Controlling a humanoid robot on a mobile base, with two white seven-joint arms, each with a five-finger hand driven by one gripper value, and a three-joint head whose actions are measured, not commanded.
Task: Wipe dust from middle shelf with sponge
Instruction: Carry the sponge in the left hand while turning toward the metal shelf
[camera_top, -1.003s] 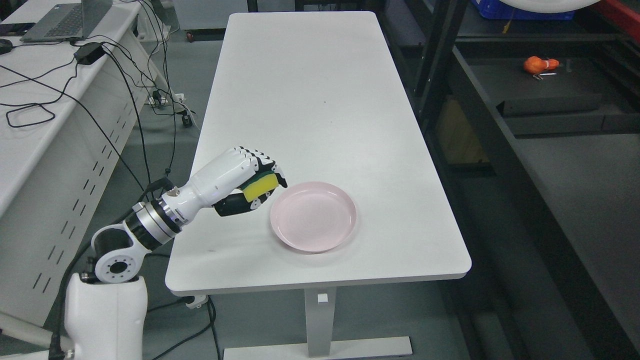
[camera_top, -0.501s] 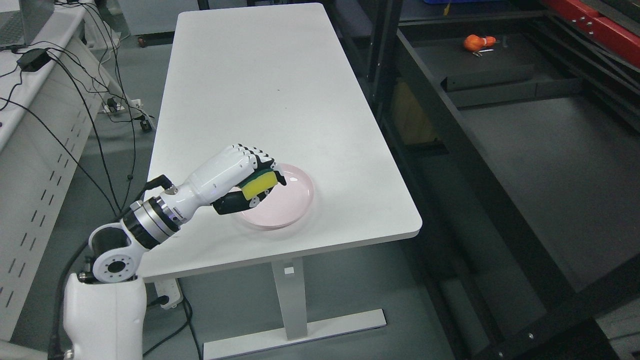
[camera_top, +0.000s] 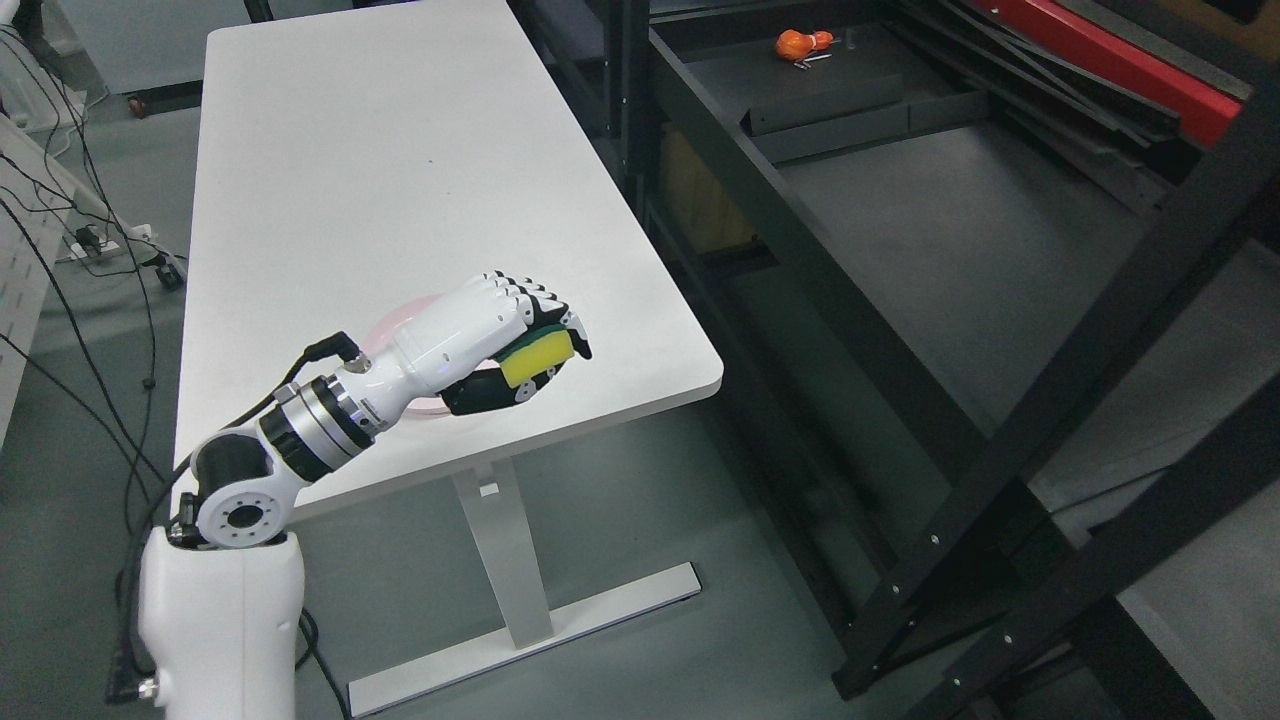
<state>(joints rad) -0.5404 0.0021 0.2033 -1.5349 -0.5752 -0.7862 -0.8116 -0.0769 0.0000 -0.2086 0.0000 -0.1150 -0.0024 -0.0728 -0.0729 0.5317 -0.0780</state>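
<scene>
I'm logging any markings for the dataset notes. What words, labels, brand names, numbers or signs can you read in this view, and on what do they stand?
None can be read in this view.
The sponge in the left hand shows only plain yellow and green faces.
The white table, the pink plate and the black shelf frame show no print.
The small orange object on the far shelf is too small to tell.
</scene>
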